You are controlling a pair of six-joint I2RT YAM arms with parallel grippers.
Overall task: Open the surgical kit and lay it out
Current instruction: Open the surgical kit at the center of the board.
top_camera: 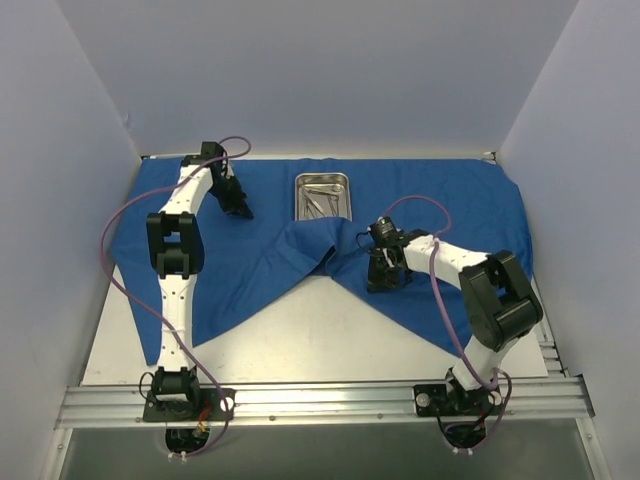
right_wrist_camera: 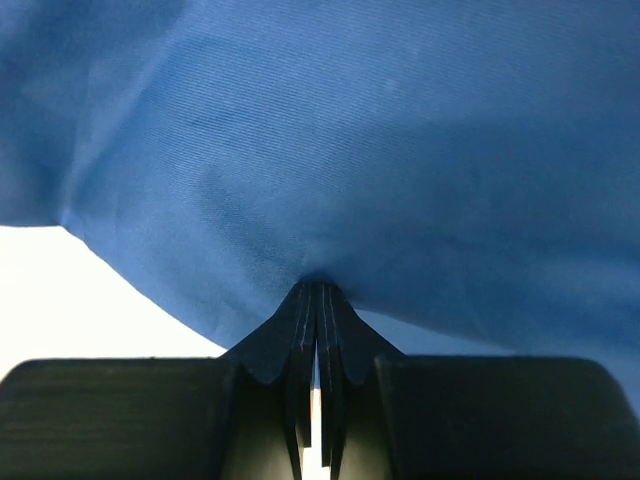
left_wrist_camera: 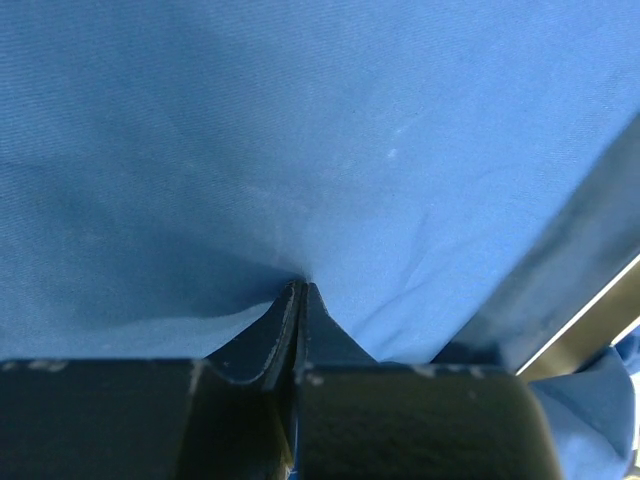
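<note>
The royal-blue cloth wrap (top_camera: 250,265) of the surgical kit lies spread over the far half of the table. A shiny steel tray (top_camera: 298,196) sits on it at the back centre, holding silver instruments (top_camera: 320,203). A raised fold of cloth (top_camera: 312,238) covers the tray's near end. My left gripper (top_camera: 240,210) is left of the tray, and its jaws are shut with cloth (left_wrist_camera: 350,120) puckered at the tips (left_wrist_camera: 302,285). My right gripper (top_camera: 385,283) is near the tray's right front. It is shut on cloth (right_wrist_camera: 400,130) that bunches at its tips (right_wrist_camera: 318,285).
Bare white table (top_camera: 320,335) lies in front of the cloth, which forms a V-shaped edge there. An aluminium rail (top_camera: 320,400) carrying both arm bases runs along the near edge. Pale walls close in the left, right and back sides.
</note>
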